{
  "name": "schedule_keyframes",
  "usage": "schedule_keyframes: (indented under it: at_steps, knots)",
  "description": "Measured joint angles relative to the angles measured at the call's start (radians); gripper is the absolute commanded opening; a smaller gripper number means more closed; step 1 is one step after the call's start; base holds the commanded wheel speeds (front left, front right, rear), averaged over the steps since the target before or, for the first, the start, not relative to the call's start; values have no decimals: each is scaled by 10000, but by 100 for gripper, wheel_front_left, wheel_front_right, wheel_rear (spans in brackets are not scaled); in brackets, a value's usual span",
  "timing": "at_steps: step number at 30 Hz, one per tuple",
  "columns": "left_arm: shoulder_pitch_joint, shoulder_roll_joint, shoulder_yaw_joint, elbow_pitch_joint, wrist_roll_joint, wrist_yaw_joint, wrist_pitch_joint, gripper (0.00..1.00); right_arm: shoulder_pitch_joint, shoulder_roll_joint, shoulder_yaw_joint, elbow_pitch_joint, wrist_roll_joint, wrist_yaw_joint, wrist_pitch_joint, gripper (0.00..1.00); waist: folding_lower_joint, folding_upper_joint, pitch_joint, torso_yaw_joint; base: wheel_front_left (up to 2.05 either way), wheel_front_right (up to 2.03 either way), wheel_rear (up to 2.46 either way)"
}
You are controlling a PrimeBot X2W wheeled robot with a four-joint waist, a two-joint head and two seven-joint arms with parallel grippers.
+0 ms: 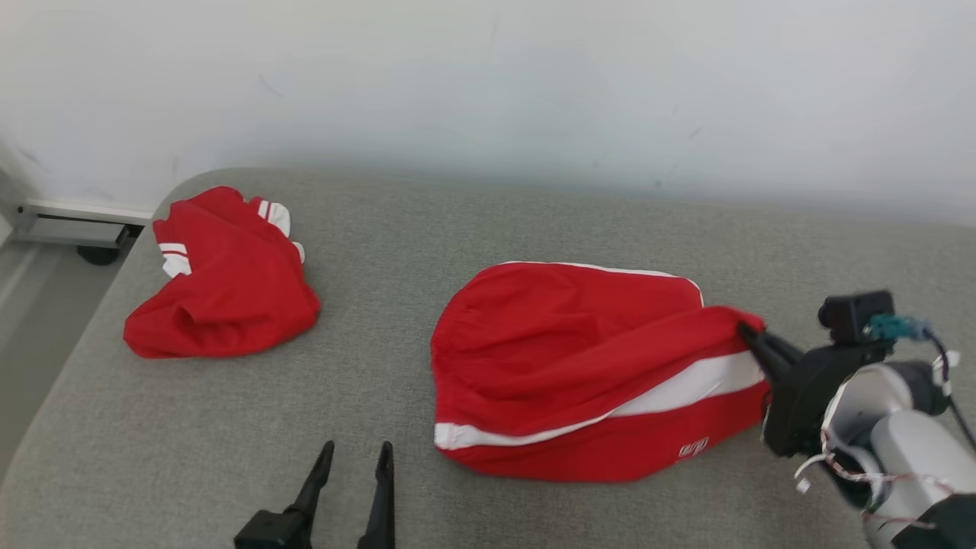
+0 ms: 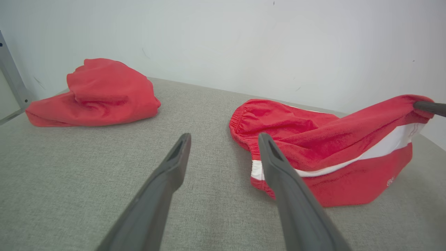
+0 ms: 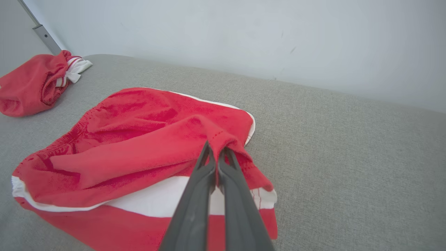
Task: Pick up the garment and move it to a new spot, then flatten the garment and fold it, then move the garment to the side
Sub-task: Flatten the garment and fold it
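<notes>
A pair of red shorts [image 1: 564, 366] with white side stripes lies on the grey table [image 1: 457, 229], right of centre, folded over on itself. My right gripper [image 1: 746, 331] is shut on the shorts' right edge and holds that edge lifted off the table; the wrist view shows the red cloth [image 3: 216, 139] bunched and pinched at the fingertips [image 3: 209, 158]. My left gripper [image 1: 355, 451] stands open near the table's front edge, left of the shorts [image 2: 313, 139], with nothing between its fingers [image 2: 174, 157].
A second red garment [image 1: 221, 282] with white trim lies crumpled at the table's back left corner. A white wall [image 1: 488, 76] runs behind the table. A metal frame with a caster [image 1: 97, 254] stands past the left edge.
</notes>
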Motion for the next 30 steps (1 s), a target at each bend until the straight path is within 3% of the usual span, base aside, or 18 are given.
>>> schedule_keyframes:
  at_steps: [6,12,17,19,20,21,30]
  knots:
    - [-126,0,-491,12,17,-98,104,100,-587,-495,94,1005,-527,-21,174,0,0,0,-32,416,0,0,0]
    - [-241,-4,-802,12,27,-102,132,100,-616,-510,151,1852,-844,-403,165,0,0,0,-18,994,0,0,0]
    - [-227,-2,-920,10,-2,-100,144,100,-872,-412,263,2556,-989,-523,17,0,0,1,12,1400,0,0,0]
    - [-221,-6,-959,6,-4,-100,144,100,-1096,-391,303,2708,-1187,-610,-144,20,0,0,17,1492,0,0,0]
    - [-214,0,-947,4,-6,-100,144,100,-1200,-366,311,2752,-1239,-667,-257,56,0,0,18,1512,0,0,0]
    - [-203,-2,-913,-4,-15,-100,144,100,-1299,-332,343,2805,-1275,-700,-341,100,0,0,17,1508,0,0,0]
    - [-178,-4,-669,-98,-169,-92,142,100,-1479,-167,533,3064,-1461,-706,-880,100,0,0,39,1104,0,0,0]
